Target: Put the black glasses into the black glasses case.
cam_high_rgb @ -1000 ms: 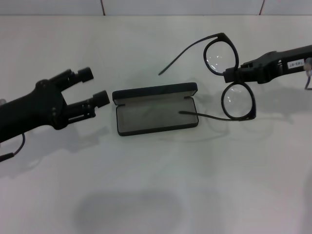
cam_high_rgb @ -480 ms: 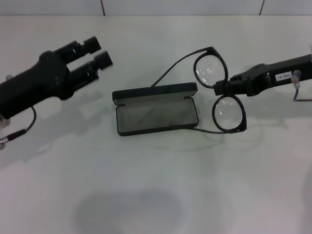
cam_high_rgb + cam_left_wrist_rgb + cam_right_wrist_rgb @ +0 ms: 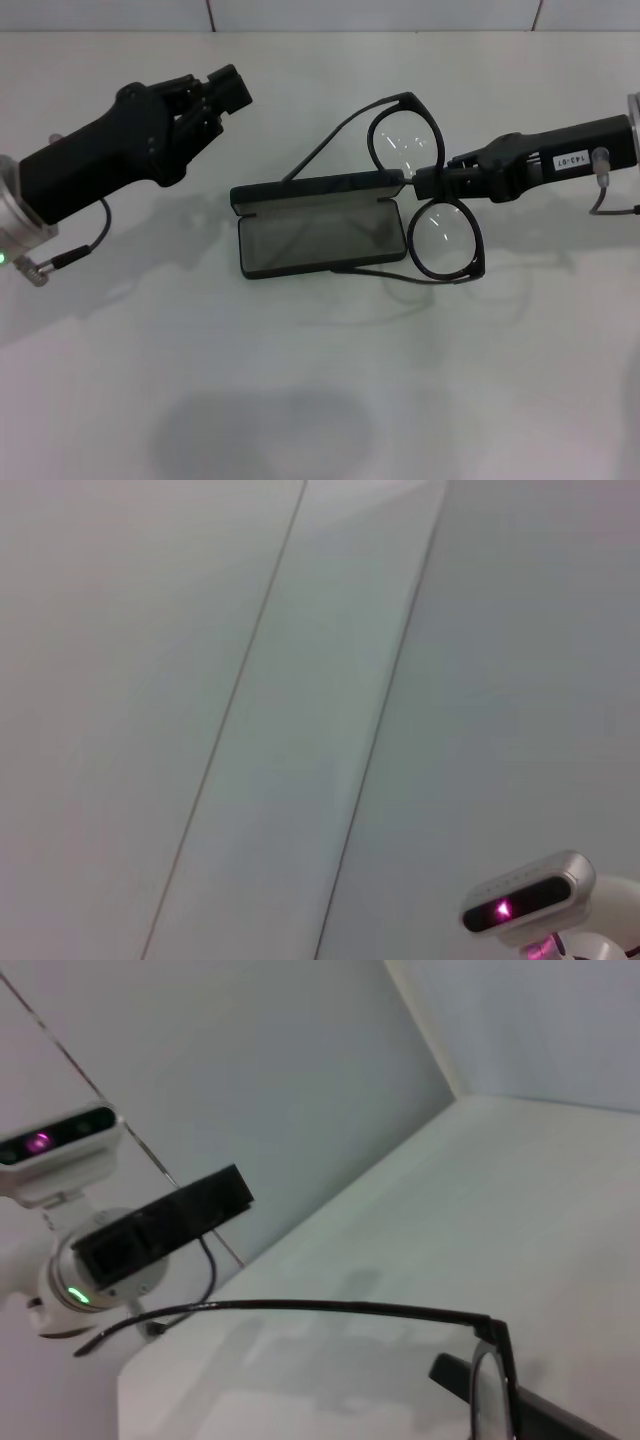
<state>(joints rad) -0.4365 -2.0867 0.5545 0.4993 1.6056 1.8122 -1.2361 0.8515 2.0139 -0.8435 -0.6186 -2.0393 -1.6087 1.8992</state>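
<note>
Table (image 3: 320, 400): I am working over a plain white surface, with the open case near its middle
Black glasses case (image 3: 320, 240): it is lying open, long axis running across my view from left to right, lid standing along the far edge, grey lining facing up; I am seeing nothing resting inside it, only one temple arm crossing its near edge
Right gripper (image 3: 418, 183): I am reaching in from the right side and pinching the bridge, fingers closed on the frame between the two lenses
Black glasses (image 3: 425, 195): I am holding them at the right end of the case, one lens on the far side of my fingers and one on the near side, so the front is standing crosswise to the case; both temples are trailing leftward, along the case's length
Key relation: the case is lying directly left of my right gripper, and I judge the next move to be my left gripper coming over to fold a temple arm
Left gripper (image 3: 215, 92): I am keeping it raised, far-left of the case, well apart; it is partly open, still closing, and is holding nothing
</note>
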